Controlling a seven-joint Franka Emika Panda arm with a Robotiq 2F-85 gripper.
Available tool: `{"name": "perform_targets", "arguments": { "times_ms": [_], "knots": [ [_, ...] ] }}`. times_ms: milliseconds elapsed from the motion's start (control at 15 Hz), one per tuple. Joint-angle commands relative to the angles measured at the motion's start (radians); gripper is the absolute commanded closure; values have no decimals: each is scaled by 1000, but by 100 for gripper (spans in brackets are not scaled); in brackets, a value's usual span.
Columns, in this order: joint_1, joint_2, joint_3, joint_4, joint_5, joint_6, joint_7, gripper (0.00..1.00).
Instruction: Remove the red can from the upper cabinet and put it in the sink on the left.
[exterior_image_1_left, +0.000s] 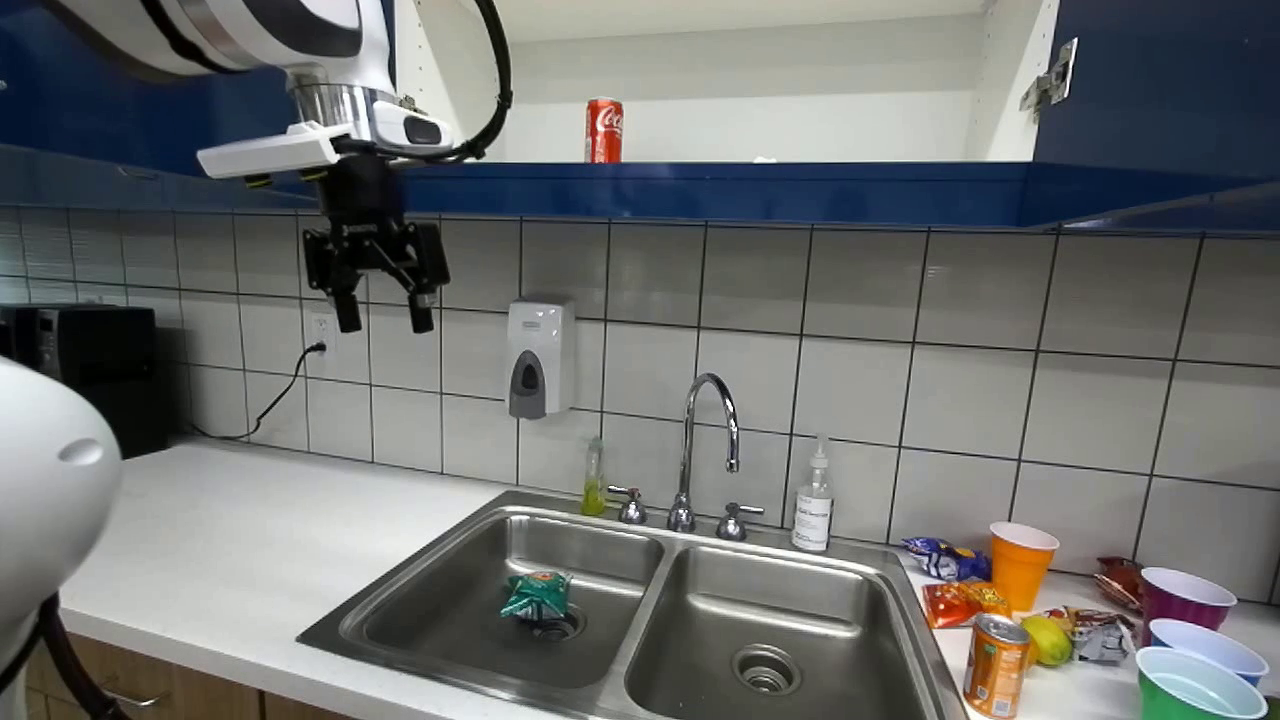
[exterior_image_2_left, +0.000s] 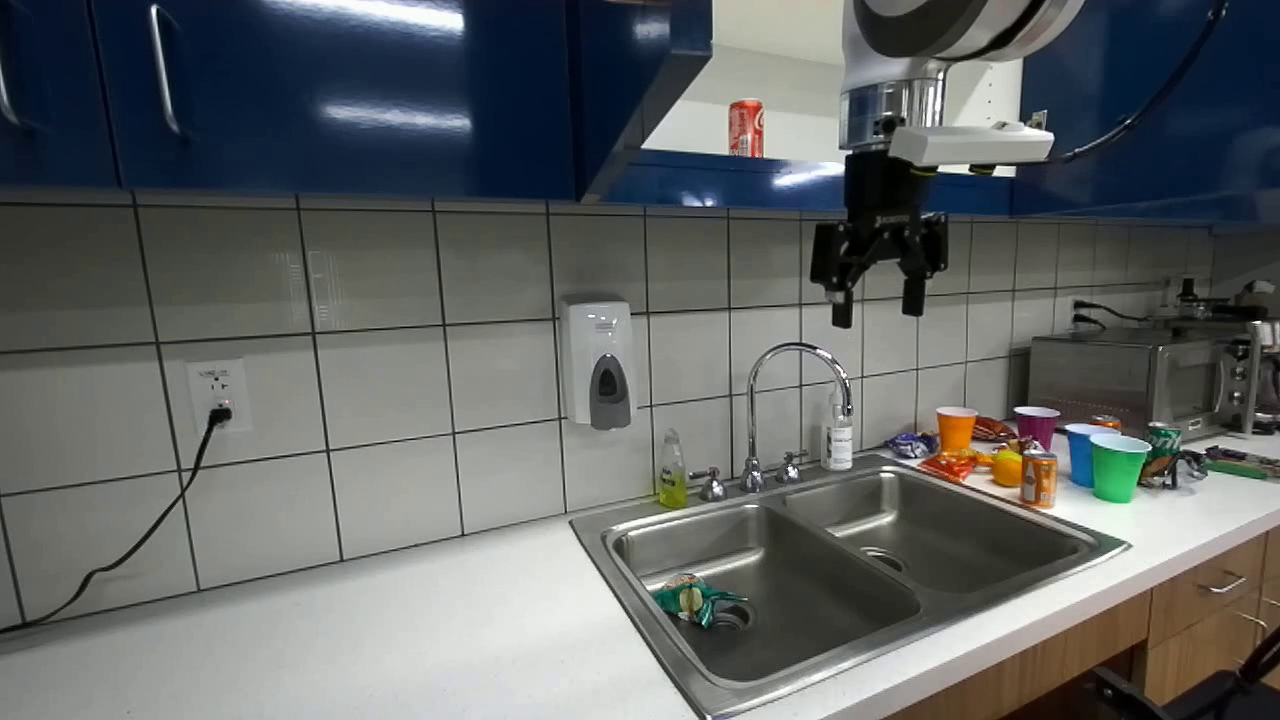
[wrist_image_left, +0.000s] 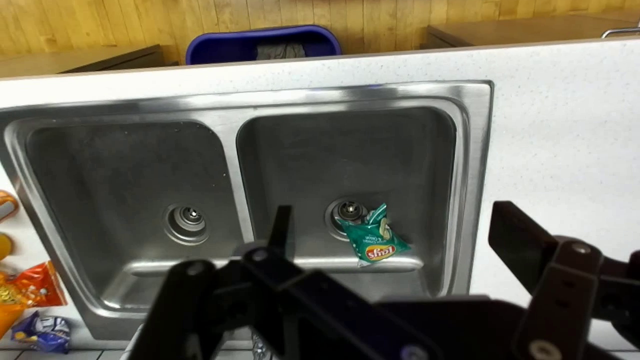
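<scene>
The red can (exterior_image_1_left: 604, 131) stands upright near the front edge of the open upper cabinet (exterior_image_1_left: 740, 190). It also shows in an exterior view (exterior_image_2_left: 746, 128) and is out of the wrist view. My gripper (exterior_image_1_left: 385, 315) (exterior_image_2_left: 878, 308) points down, open and empty, below the cabinet's level and high above the sink, apart from the can. The sink's left basin (exterior_image_1_left: 450, 610) (exterior_image_2_left: 810, 630) shows at the right of the double sink in the wrist view (wrist_image_left: 350, 155). A green chip bag (exterior_image_1_left: 537, 597) (wrist_image_left: 375, 242) lies in it beside the drain.
A faucet (exterior_image_1_left: 688, 450) rises behind the sink, with a soap dispenser (exterior_image_1_left: 540, 360) on the tiled wall. A pump bottle (exterior_image_1_left: 814, 505) stands behind the right basin. Cups, snack bags and an orange can (exterior_image_1_left: 996, 665) crowd the counter's right. An open cabinet door (exterior_image_2_left: 650, 90) juts out.
</scene>
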Motion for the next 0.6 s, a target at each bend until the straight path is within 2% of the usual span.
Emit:
{"name": "perform_targets", "arguments": {
  "times_ms": [0, 533],
  "knots": [
    [-25, -28, 13, 53, -28, -48, 27, 0],
    [-52, -32, 10, 154, -74, -54, 37, 0]
  ]
}}
